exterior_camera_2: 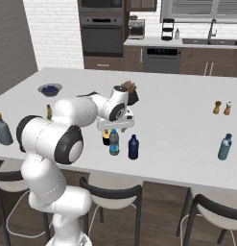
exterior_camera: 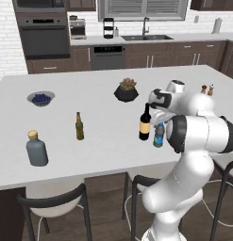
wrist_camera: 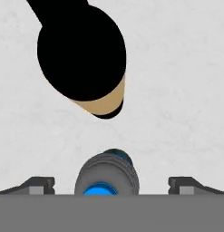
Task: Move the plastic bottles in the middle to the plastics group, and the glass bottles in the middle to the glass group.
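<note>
- Gripper (wrist_camera: 111, 183): positioned above the water bottle (exterior_camera: 158, 135); fingers spread wide apart, one on each side of the blue cap, nothing clamped.
- Water bottle: upright on the tabletop (exterior_camera: 104, 150), near edge, just right of the wine bottle (exterior_camera: 145, 123).
- Wine bottle: upright, mid-tabletop.

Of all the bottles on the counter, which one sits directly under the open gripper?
The small clear water bottle with the blue cap, between the fingertips of the gripper; the dark wine bottle stands just beyond it.
</note>
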